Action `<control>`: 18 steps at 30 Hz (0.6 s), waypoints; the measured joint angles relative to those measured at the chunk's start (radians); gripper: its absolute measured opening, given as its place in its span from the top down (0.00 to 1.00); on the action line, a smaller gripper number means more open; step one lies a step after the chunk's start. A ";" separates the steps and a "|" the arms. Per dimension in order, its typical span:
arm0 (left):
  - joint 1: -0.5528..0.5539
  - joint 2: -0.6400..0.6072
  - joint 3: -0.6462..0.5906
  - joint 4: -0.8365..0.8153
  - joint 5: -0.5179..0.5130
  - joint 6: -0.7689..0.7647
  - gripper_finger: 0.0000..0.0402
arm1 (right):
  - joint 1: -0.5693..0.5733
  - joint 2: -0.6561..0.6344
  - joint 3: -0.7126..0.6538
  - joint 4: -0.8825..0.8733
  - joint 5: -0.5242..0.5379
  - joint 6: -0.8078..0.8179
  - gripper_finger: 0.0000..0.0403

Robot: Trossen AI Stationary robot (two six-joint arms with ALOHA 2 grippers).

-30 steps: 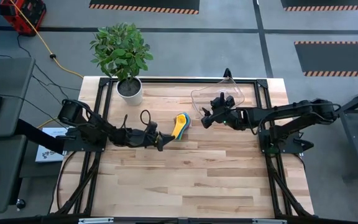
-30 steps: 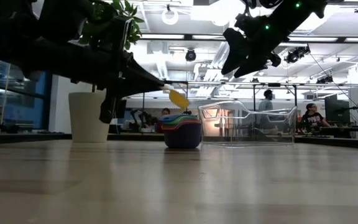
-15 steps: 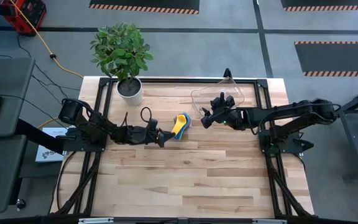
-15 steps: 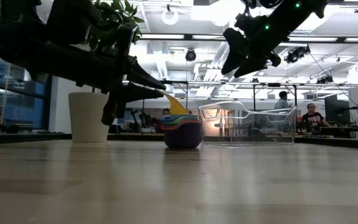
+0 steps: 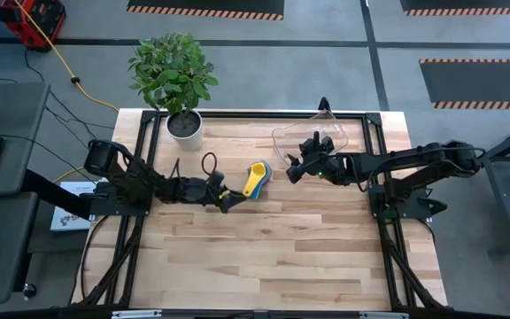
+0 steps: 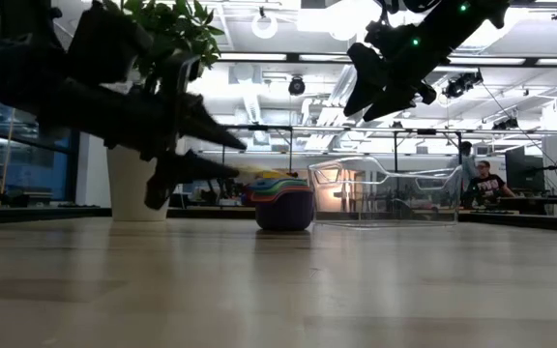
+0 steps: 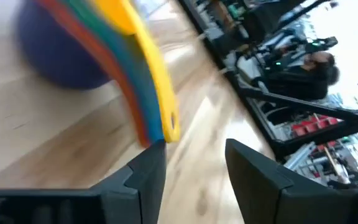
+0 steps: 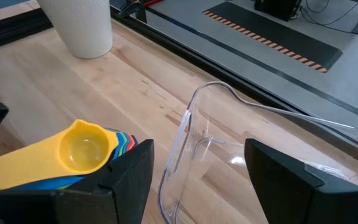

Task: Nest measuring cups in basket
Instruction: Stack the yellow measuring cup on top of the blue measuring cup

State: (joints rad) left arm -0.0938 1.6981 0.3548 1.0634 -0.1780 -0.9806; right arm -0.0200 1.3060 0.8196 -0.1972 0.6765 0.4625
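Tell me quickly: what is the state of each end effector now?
Left end effector: open, holding nothing, at the handles of the stacked measuring cups.
Right end effector: open, empty, above the basket.

L gripper [image 5: 226,200] low, jaws apart; R gripper [image 5: 292,170] raised mid-table, jaws apart.

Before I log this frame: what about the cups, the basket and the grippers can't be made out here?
- Measuring cups: how many are stacked; the yellow top cup covers them in the high view, and the left wrist view is blurred.
- Basket: its far side, cut off behind the right gripper fingers.
- Left gripper: whether it touches the handles; blurred.
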 joint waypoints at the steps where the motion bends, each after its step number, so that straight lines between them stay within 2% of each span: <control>1: 0.008 0.000 -0.013 0.001 0.005 -0.012 0.61 | 0.000 0.000 0.000 0.000 -0.001 0.000 0.40; 9: 0.043 -0.076 -0.064 0.007 0.023 0.009 0.60 | 0.000 0.000 0.000 0.000 0.000 0.000 0.40; 14: 0.041 -0.110 -0.064 -0.122 0.046 0.032 0.60 | 0.000 0.000 0.000 0.000 0.001 0.000 0.40; 18: 0.039 -0.112 -0.064 -0.158 0.126 0.030 0.60 | 0.000 0.000 0.000 0.000 0.000 0.000 0.40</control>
State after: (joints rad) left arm -0.0551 1.5864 0.2905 0.9050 -0.0522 -0.9505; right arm -0.0200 1.3056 0.8196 -0.1970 0.6769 0.4626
